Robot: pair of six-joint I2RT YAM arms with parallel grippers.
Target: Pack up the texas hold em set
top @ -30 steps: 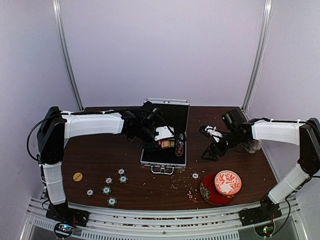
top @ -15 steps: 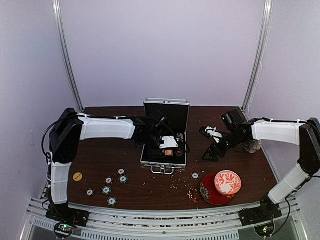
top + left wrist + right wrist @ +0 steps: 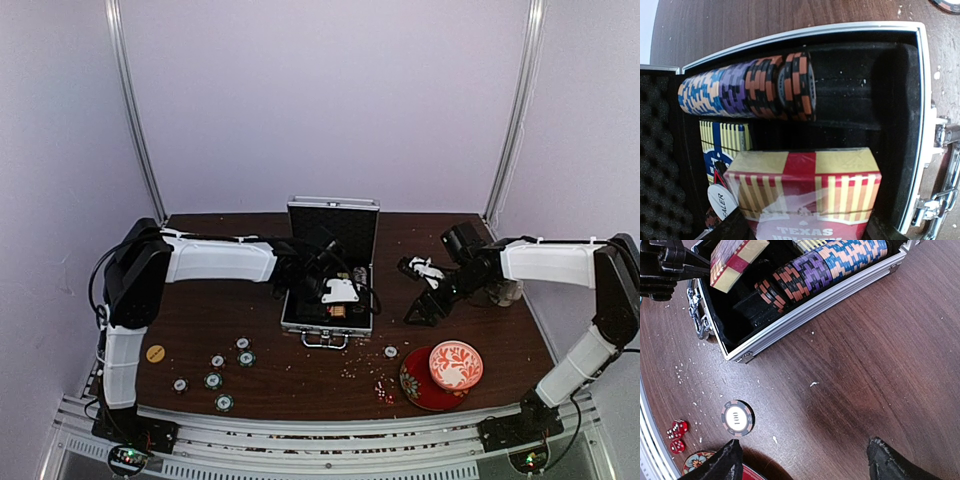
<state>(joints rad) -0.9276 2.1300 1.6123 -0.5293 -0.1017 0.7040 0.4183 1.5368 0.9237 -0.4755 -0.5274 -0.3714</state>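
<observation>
The left jaws are clenched on the card box [image 3: 805, 185], one dark finger against each of its sides. The red-and-tan box hangs tilted over the open briefcase [image 3: 327, 330], above the compartment near the handle end. Whether it touches the black lining cannot be told.

Beside it inside the case lies a row of poker chips [image 3: 747, 90] on edge, blue, purple and orange-black, along one wall. A blue-and-yellow deck [image 3: 722, 145] and a white dealer disc [image 3: 722, 202] sit deeper in, towards the foam-lined lid, which stands upright.

The right jaws are released and wide, and the dark fingertips [image 3: 715, 465] hold nothing between them. They hover over the table [image 3: 200, 310] just right of the briefcase.

Below them a single chip [image 3: 737, 417] lies flat on the wood, with small red dice [image 3: 679, 427] close by, next to the red saucer [image 3: 418, 385] that carries the patterned bowl [image 3: 455, 365].

Well apart, on the left of the table, a scatter of loose chips [image 3: 212, 380] lies near a tan disc [image 3: 155, 353].
</observation>
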